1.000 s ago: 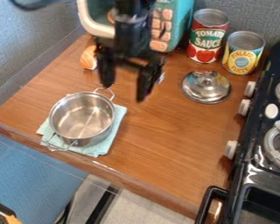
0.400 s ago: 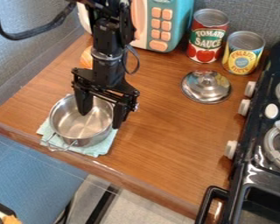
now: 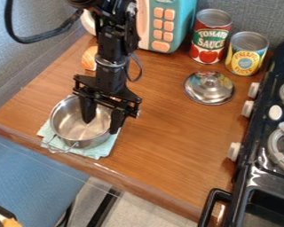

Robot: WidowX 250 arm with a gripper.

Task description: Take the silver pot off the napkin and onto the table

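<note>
Near the corner of the brown wood-grain table [image 3: 168, 146] I have the round silver metal pot [image 3: 73, 126], upright and shiny inside, its wire handle jutting toward the front edge. It rests on the pale aqua cloth napkin [image 3: 98, 152]. My black two-finger gripper [image 3: 102, 126] hangs over its far right side, fingers spread, one inside the bowl, the other at the right wall. Behind my arm sits an orange-and-white piece [image 3: 89, 58]; right of it, a domed silver lid [image 3: 209, 88]. Farther back stand a teal toy microwave [image 3: 183, 24], a red-labelled can [image 3: 209, 40] and a yellow-labelled can [image 3: 247, 54], by a grey wall [image 3: 245, 15]. A black stove [image 3: 260, 153] borders the right.
</note>
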